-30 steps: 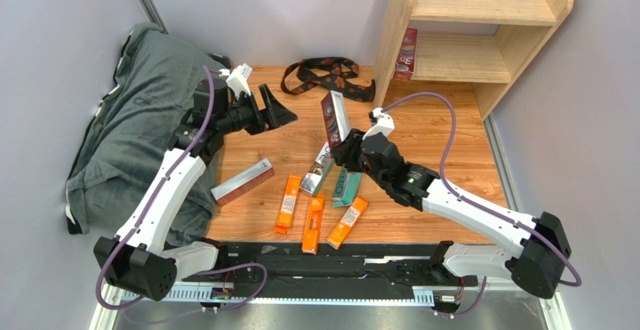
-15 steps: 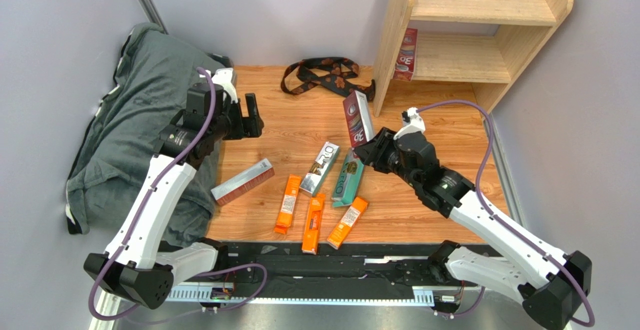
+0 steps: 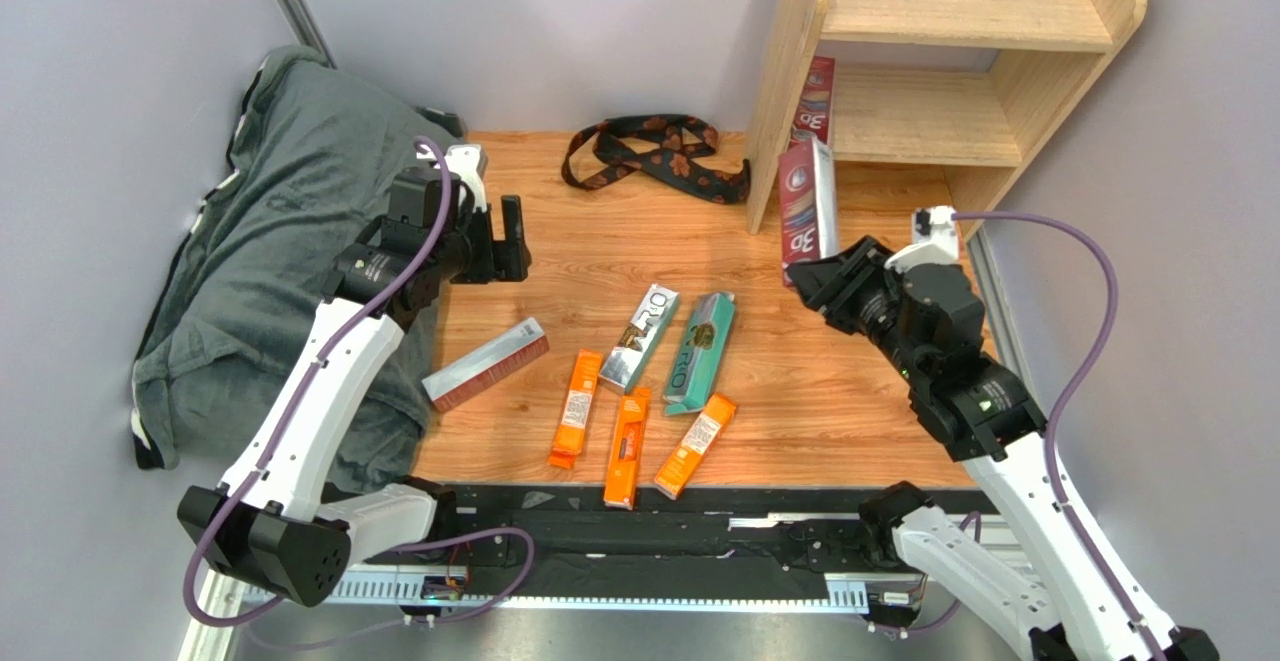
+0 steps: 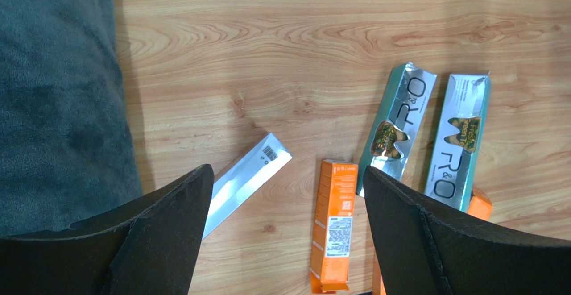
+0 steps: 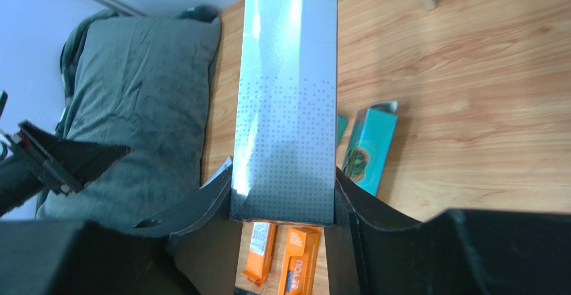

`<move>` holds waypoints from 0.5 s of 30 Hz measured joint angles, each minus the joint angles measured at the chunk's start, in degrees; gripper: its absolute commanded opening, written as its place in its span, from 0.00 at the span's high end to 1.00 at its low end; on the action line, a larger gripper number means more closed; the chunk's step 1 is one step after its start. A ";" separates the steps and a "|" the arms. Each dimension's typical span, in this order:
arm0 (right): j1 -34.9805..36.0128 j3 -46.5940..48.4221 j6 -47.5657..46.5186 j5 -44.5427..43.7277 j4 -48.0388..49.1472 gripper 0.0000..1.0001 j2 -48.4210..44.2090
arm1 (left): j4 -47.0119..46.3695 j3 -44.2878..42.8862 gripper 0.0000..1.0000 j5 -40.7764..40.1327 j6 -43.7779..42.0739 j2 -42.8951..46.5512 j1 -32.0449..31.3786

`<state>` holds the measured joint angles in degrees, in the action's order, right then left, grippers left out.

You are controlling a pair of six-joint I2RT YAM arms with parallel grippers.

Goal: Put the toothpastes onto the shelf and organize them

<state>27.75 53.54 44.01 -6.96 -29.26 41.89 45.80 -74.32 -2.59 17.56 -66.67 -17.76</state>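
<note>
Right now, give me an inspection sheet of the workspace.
Surface: wooden table, with boxes scattered toward the near side.
Job's things: shelved dark red box stands on the lower tier of the shelf. Held dark red box is upright beside the shelf's left side panel. On the table lie the loose dark red box, silver-white box, teal box and three orange boxes.
Clutter: patterned strap at the far edge; grey cushion on the left.
Grippers: left gripper open and empty, above the boxes. Right gripper shut on the held dark red box.
Cables: left purple cable and right purple cable hang in loose loops, off the boxes.
Surroundings: grey walls; nothing else seen.
</note>
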 measured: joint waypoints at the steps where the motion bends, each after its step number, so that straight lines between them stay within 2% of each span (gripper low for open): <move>1: -1.44 0.66 -0.42 0.52 -0.61 0.69 -0.02 | 0.00 0.24 0.09 0.00 -0.15 -0.02 0.00; 5: -10.62 3.58 -1.97 5.27 -2.29 0.69 1.90 | 0.00 1.73 0.09 -0.07 -0.85 -0.09 -0.02; 11: -27.08 6.21 -2.25 16.35 -0.22 0.69 9.81 | 0.02 2.71 0.09 -0.26 -1.49 -0.22 -0.04; 15: -32.74 8.09 -2.03 21.68 2.01 0.69 17.84 | 0.00 2.71 0.09 0.02 -1.57 -0.22 -0.07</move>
<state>-4.99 61.63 41.98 14.72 -27.24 59.72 45.80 -71.61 -2.57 15.99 -66.89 -17.82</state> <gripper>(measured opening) 0.450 0.909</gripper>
